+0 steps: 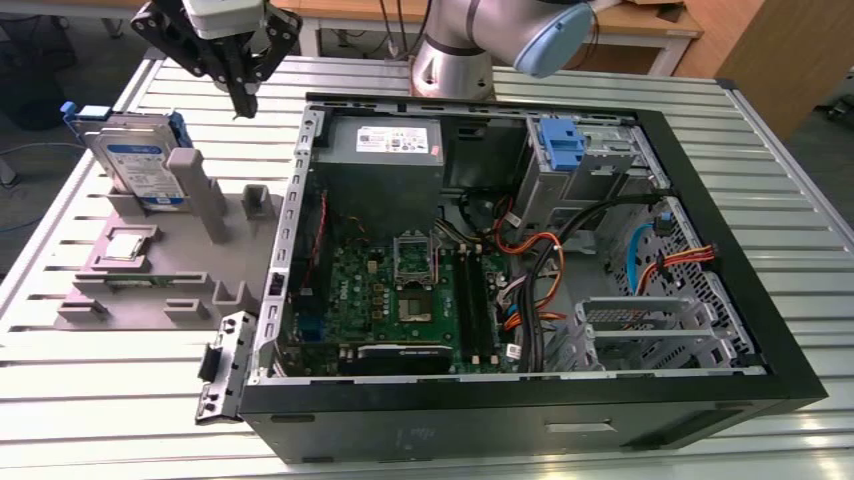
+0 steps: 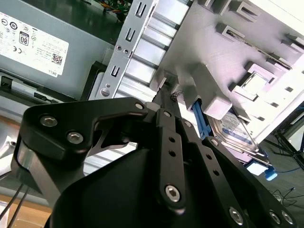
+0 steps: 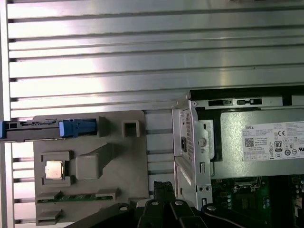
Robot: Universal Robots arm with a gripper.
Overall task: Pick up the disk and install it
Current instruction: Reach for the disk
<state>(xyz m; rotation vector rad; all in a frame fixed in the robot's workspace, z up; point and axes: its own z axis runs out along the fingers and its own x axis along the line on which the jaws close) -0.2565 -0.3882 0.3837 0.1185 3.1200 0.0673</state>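
The disk (image 1: 140, 162) stands on edge in a slot at the back of a grey holder block (image 1: 160, 270), on the exterior view's left of the open computer case (image 1: 534, 250). It is silver with a white-and-blue label and blue rails. The first wrist view shows the disk (image 3: 38, 129) edge-on, and the second wrist view shows the disk (image 2: 235, 130) behind the holder's posts. My gripper (image 1: 247, 103) hangs above the table behind the holder, to the exterior view's right of the disk and apart from it. The black fingers (image 3: 163, 186) (image 2: 162, 90) are shut together with nothing between them.
A small square silver chip (image 1: 124, 247) (image 3: 53, 170) lies in the holder. Inside the case sit the grey power supply (image 1: 387, 150) (image 3: 266, 142), the motherboard (image 1: 400, 290), cables, and a drive bay with a blue latch (image 1: 566, 150). The ribbed metal table (image 1: 107, 400) surrounds them.
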